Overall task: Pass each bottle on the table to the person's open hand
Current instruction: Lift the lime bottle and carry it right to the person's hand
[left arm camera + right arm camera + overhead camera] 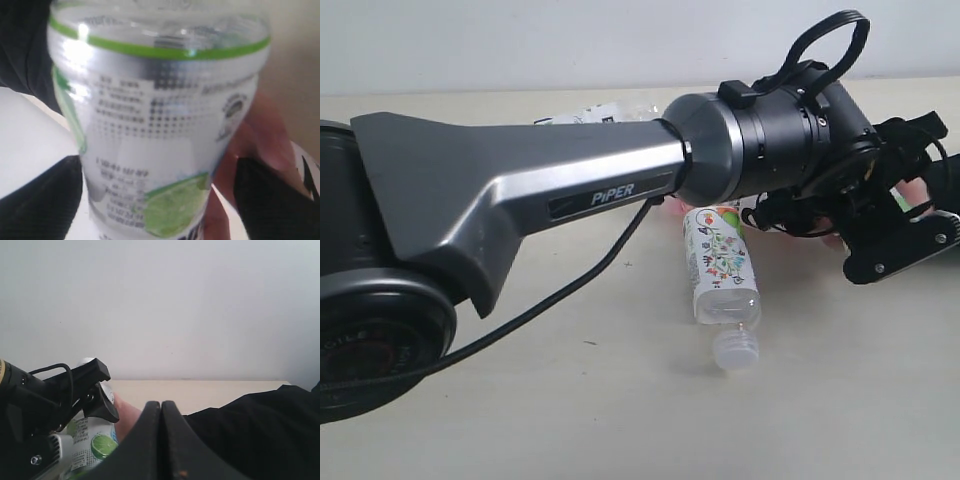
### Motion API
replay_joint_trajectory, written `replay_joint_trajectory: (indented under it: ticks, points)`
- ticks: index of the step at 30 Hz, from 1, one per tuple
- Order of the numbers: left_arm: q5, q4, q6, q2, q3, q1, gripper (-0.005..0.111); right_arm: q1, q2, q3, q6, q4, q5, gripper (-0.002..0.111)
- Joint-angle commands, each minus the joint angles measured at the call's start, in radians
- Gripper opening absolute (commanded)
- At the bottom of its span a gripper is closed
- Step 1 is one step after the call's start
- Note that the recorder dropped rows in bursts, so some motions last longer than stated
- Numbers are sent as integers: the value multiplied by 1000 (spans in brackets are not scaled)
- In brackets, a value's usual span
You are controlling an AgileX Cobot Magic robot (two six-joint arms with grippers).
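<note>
A clear bottle with a white label and a green lime (pixel 160 125) fills the left wrist view, standing between the fingers of my left gripper (pixel 159 200). The jaws stand wide, with a gap showing on one side where the person's hand (pixel 260 145) lies against the bottle. From the right wrist view, the same lime bottle (pixel 92 440) rests against the hand (pixel 125 415). My right gripper (pixel 161 410) is shut on nothing. A floral-label bottle (pixel 720 265) lies on the table (pixel 520 420), its white cap toward the front.
The left arm (pixel 570 190) stretches across the exterior view from left to right and hides much of the table behind it. Part of another bottle (pixel 605 112) shows behind the arm. The person's black sleeve (pixel 260 430) lies beside the right gripper.
</note>
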Motion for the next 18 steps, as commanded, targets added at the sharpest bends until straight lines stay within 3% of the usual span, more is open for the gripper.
replay_joint_trajectory:
  ticks: [1,14,18]
  points:
    - [95,60,-14,-39,-5,0,79,-5,-5,4,-2,-5,-3,0]
    - [153,64,-22,-128,-5,-41,79,-5,-5,4,-2,-5,-3,0]
    - [180,64,-119,-173,-5,-48,79,-5,-5,4,-2,-5,-3,0]
